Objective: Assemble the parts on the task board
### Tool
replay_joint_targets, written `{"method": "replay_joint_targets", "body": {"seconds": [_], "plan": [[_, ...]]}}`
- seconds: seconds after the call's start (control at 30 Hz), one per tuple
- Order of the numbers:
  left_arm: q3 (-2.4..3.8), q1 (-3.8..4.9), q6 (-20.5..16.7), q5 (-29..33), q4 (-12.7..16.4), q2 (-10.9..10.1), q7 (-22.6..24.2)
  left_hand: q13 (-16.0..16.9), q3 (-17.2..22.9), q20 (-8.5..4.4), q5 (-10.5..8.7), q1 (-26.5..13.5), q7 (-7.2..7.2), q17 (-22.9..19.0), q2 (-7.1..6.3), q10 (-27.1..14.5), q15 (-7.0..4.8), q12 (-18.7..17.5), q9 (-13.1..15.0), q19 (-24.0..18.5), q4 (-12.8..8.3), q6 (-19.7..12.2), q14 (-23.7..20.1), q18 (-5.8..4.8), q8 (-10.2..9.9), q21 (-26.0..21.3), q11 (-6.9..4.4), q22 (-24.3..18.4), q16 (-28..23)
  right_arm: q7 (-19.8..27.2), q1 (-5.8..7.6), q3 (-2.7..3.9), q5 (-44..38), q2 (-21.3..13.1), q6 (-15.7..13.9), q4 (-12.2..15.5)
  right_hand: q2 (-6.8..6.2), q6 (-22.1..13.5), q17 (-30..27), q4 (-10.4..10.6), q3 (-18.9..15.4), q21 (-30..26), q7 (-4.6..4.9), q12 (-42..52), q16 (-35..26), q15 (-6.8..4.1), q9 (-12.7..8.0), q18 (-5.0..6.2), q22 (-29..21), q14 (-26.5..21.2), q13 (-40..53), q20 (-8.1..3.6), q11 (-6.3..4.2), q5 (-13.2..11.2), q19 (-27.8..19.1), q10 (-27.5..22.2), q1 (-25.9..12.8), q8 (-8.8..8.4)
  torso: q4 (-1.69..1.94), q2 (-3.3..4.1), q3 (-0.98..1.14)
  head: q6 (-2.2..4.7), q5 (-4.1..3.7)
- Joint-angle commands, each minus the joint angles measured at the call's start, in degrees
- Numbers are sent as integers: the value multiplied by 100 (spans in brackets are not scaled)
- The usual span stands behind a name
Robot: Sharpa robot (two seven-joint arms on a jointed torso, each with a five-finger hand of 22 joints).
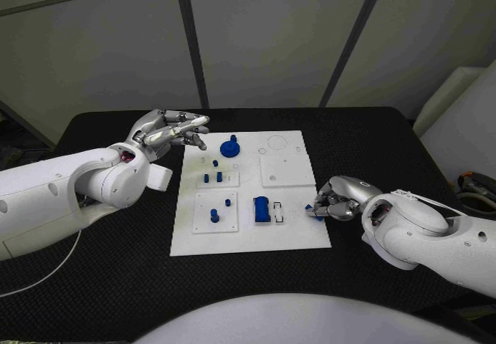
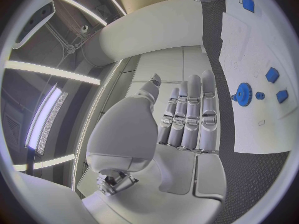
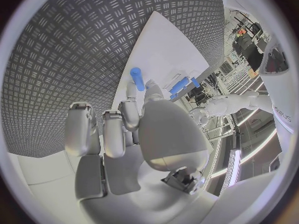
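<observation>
Right now the white board (image 1: 251, 188) lies flat in the middle of the black table (image 1: 124, 287), and the two arms sit at either side of it.

The left hand (image 1: 165, 133) hovers at the board's far left corner. Its fingers (image 2: 190, 114) are stretched out straight and side by side, with nothing between them, so it is open and empty. Just beside it on the board lies a round blue gear (image 1: 229, 148) with a stub on top; the left wrist view shows the same gear (image 2: 242, 93) close to the fingertips but not touched.

The right hand (image 1: 339, 200) hovers above the board's right edge, fingers curled inward. A small blue piece (image 1: 312, 210) shows at its fingertips, right at the rim of the board, and in the right wrist view a blue peg (image 3: 137, 78) sticks up past the curled fingers (image 3: 127, 112). It looks pinched there, though I cannot see the contact itself.

On the board, a few small blue pegs (image 1: 212, 175) stand in a raised white panel near the left side. Nearer the robot, another panel holds two more blue pieces (image 1: 214, 213). Next to that a blue block (image 1: 262, 209) stands beside a white insert (image 1: 278, 213), just apart from the right hand.
</observation>
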Motion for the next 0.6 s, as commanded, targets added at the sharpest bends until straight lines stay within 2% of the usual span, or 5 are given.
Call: {"method": "replay_joint_targets", "body": {"seconds": [0.03, 0.4, 0.6], "plan": [[4, 5, 66, 4, 13, -8, 52, 9, -31, 6, 8, 18, 14, -5, 17, -49, -2, 20, 8, 41, -7, -19, 35, -56, -5, -32, -3, -6, -30, -77, -34, -19, -159, 35, 254, -24, -62, 41, 589, -40, 25, -25, -1, -32, -31, -24, -6, -61, 516, 401, 3, -33, -38, -15, -4, 11, 122, -37, 6, 6, -2, -6, 9], [4, 5, 62, 4, 33, -37, 40, 9, -31, 6, 8, 18, 14, -5, 17, -49, -2, 20, 8, 41, -7, -19, 35, -56, -5, -32, -3, -6, -30, -453, -83, -19, -1173, 126, 844, -5, -263, -49, 517, -274, 32, -184, 58, -248, -98, 5, -8, -21, 368, 373, -125, -22, 5, -326, -137, -134, 448, -90, 1, -3, -3, -24, 21], [4, 5, 60, 4, 38, -47, 33, 10, -38, 6, 10, 25, 15, -5, 26, -51, -2, 21, 9, 45, -6, -19, 35, -56, -4, -37, -3, -10, -32, -604, -108, -19, -1566, 164, 1074, 32, -294, -124, 513, -447, 105, -253, 93, -354, -117, 31, 3, -6, 310, 366, -188, 4, 35, -373, -185, -223, 710, -97, 5, -7, -1, -26, 27]]}}
